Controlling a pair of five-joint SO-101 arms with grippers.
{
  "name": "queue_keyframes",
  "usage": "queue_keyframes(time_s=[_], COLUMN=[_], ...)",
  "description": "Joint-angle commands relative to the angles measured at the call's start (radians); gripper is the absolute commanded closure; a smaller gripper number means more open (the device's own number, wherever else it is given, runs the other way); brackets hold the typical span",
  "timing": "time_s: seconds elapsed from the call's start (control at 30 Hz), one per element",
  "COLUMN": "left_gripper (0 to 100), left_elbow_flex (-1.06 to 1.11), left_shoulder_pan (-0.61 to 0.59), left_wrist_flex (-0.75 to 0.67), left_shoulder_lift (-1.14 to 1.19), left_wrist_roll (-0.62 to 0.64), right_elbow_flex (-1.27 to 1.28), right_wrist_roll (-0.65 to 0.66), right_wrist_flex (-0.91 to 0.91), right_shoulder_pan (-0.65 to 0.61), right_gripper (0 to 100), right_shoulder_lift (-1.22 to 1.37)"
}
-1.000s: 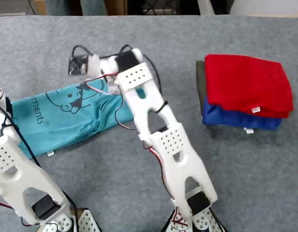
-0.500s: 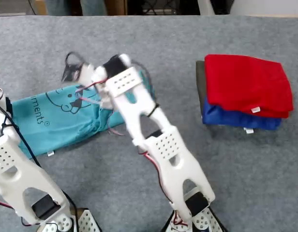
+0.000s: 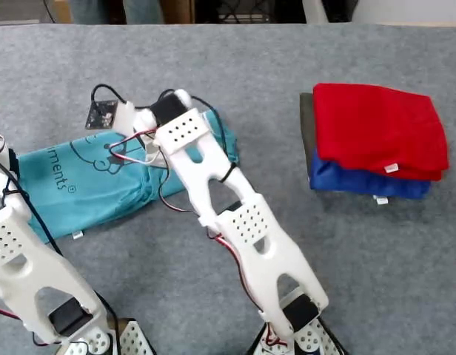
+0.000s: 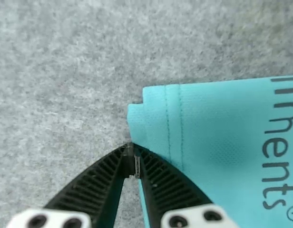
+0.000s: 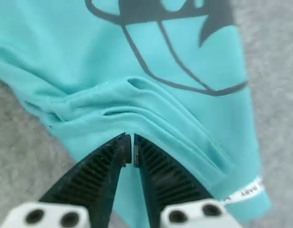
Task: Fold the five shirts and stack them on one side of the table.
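Note:
A teal shirt (image 3: 87, 185) with a dark print lies partly folded at the left of the grey table. My left gripper (image 4: 131, 154) is shut and empty over the shirt's hem (image 4: 156, 128) at its left end corner. My right arm (image 3: 213, 192) stretches across the shirt's right part. Its gripper (image 5: 129, 142) is shut and empty over a bunched fold of the teal shirt (image 5: 151, 109) just below the print. Teal cloth (image 3: 224, 140) also shows to the right of that arm.
At the right of the table stands a stack of folded shirts, a red one (image 3: 376, 126) on a blue one (image 3: 354, 181), with a dark one (image 3: 306, 122) showing at its left edge. Bare grey table (image 3: 213, 52) lies behind the arms.
My right arm has drawn back a little and shut its gripper over the fold of the teal shirt. The left arm has kept still.

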Motion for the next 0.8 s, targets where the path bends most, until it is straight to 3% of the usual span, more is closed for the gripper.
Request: queue_keyframes(time_s=[0.0, 0.17, 0.4, 0.5, 0.77], left_gripper=[97, 97, 97, 97, 97], left_elbow_flex=[0.005, 0.005, 0.005, -0.01, -0.127], left_shoulder_pan=[-0.007, -0.008, -0.007, -0.012, -0.005], left_wrist_flex=[-0.012, -0.012, -0.008, 0.006, 0.258], left_shoulder_lift=[-0.04, -0.04, -0.04, -0.054, -0.27], left_wrist_roll=[-0.003, -0.003, 0.0, 0.009, 0.08], right_elbow_flex=[-0.059, -0.104, -0.404, -0.358, -0.202], right_wrist_roll=[-0.015, -0.078, -0.141, -0.196, -0.385], right_wrist_flex=[-0.023, -0.137, 0.061, 0.084, 0.086], right_shoulder_pan=[-0.031, -0.034, 0.014, 0.058, 0.135], right_gripper=[98.3, 98.3, 98.3, 98.3, 98.4], right_shoulder_lift=[0.021, 0.17, 0.142, 0.053, -0.223])
